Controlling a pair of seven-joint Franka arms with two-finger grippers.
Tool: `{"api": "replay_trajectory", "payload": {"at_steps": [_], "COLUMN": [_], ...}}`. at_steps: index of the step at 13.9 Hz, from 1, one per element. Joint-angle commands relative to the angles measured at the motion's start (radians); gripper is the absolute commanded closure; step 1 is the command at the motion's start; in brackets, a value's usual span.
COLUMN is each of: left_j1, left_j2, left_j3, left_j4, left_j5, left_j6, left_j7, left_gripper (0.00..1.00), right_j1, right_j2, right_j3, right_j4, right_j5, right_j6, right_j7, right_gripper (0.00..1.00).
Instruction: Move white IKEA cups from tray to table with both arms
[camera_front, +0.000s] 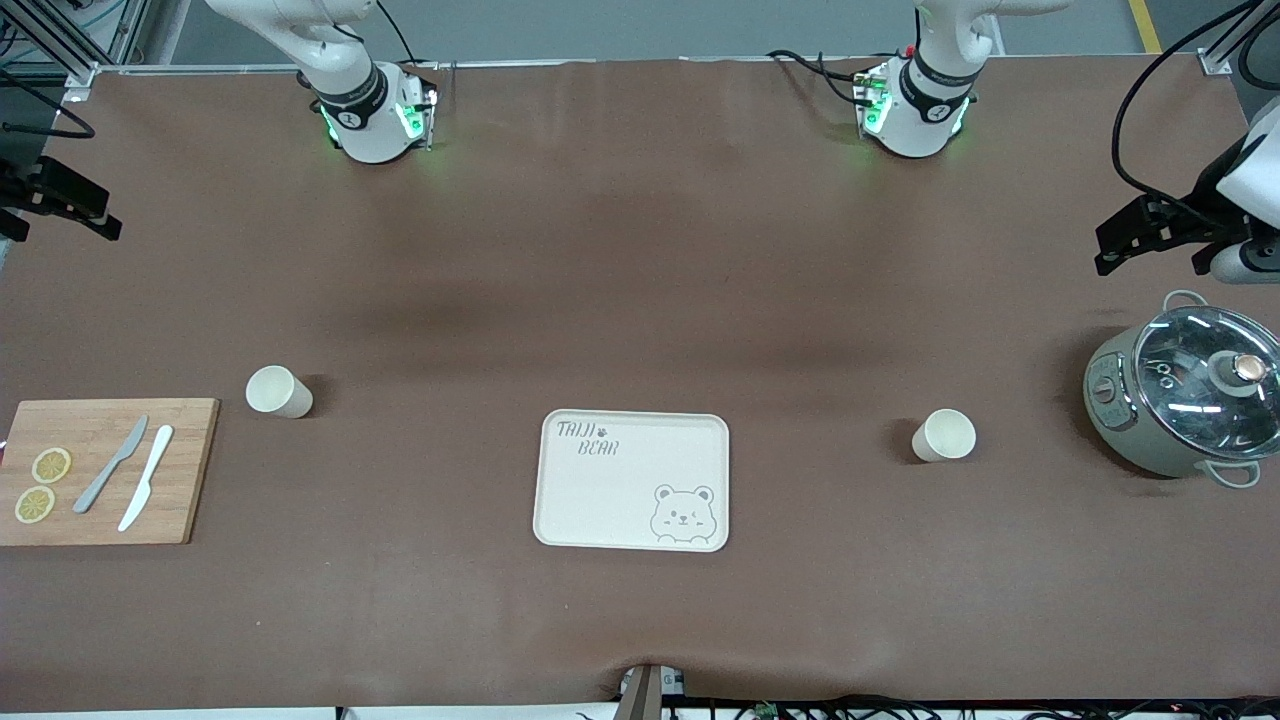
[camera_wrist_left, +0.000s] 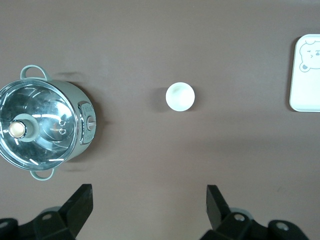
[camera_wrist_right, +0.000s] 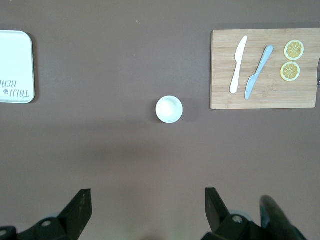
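- Two white cups stand upright on the brown table, one toward each arm's end, both well apart from the bear-printed tray (camera_front: 632, 480) that lies between them.
- The cup toward the right arm's end (camera_front: 277, 391) (camera_wrist_right: 169, 109) sits just beside the wooden cutting board (camera_front: 105, 470), a little farther from the front camera than the board's upper edge.
- The board carries a grey knife (camera_front: 110, 464), a white knife (camera_front: 146, 477) and two lemon slices (camera_front: 42, 484).
- The cup toward the left arm's end (camera_front: 943, 435) (camera_wrist_left: 180, 96) stands between the tray and the lidded pot (camera_front: 1185, 400), apart from both.
- The left gripper (camera_front: 1145, 232) (camera_wrist_left: 149, 202) hangs in the air over the table near the pot, its fingers spread wide apart and holding nothing.
- The right gripper (camera_front: 65, 200) (camera_wrist_right: 148, 205) hangs over the table's edge at the right arm's end, its fingers likewise spread wide and empty.
- Neither cup is touched by a gripper, and the tray holds nothing.
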Motion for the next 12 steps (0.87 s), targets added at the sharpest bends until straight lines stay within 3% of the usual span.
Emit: {"api": "replay_trajectory", "payload": {"at_steps": [1,12], "left_j1": [0.014,0.008], "left_j2": [-0.004,0.002], "left_j3": [-0.007,-0.005], "left_j4": [0.016,0.030], "left_j5": [-0.026,-0.026], "left_j6": [-0.021,-0.021], "left_j7": [0.047,0.096], "left_gripper": [0.00,0.00], "right_j1": [-0.003,-0.023], "right_j2": [-0.001,0.031], "right_j3": [0.003,-0.002], "right_j4": [0.004,0.021], "right_j5": [-0.018,-0.001], "right_j6": [-0.009,0.011], "right_j7": [0.016,0.018], "right_gripper": [0.00,0.00]}}
